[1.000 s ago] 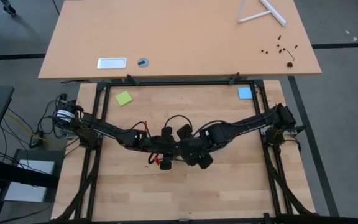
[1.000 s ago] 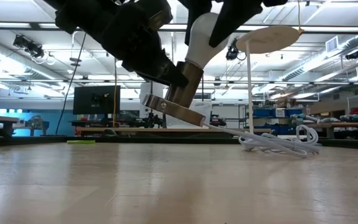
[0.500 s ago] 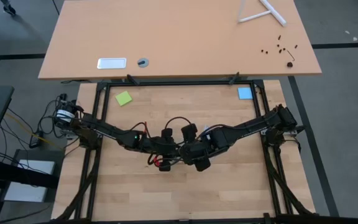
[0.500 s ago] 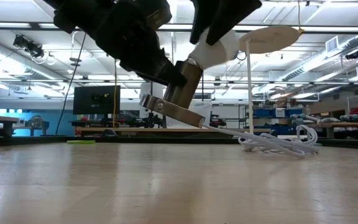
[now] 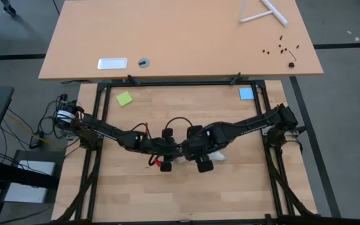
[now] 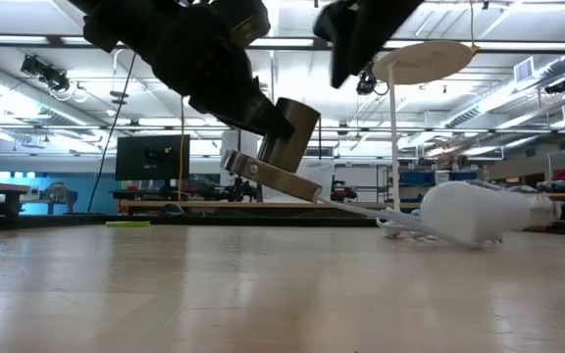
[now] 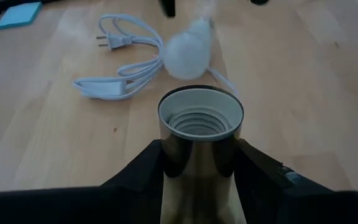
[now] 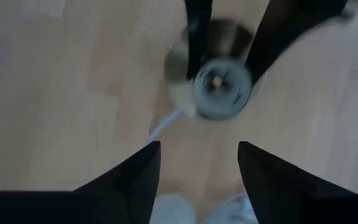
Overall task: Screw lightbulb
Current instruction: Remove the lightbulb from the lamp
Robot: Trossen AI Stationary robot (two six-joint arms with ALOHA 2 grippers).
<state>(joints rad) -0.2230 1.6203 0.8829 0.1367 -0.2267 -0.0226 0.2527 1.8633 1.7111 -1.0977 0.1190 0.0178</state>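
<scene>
Now, lightbulb: the lightbulb [image 6: 479, 210] lies on its side on the bench [image 6: 263, 294], metal screw end pointing away from the socket; in the left wrist view it [image 7: 188, 53] rests just beyond the socket mouth, beside the white cord.
Left gripper: the left gripper [image 7: 199, 163] has its fingers clamped on the metal socket [image 6: 287, 147], one on each side of the barrel, holding it tilted above the bench.
Socket: its threaded mouth [image 7: 200, 118] is open, nothing screwed into it; the round base plate sits at its lower end in the low view.
Right gripper: the right gripper [image 8: 197, 171] hangs above the socket with its fingers apart and nothing between them; the bulb shows as a pale blur at the edge of that view.
Cord: the white cord [image 7: 126, 65] with its plug lies looped on the bench beside the bulb.
Arms: both meet near the bench's middle in the high view, the left gripper [image 5: 165, 152] just beside the right gripper [image 5: 200, 153].
Notes: a green note [image 5: 125, 99] and a blue note [image 5: 246, 94] lie at the far corners.
</scene>
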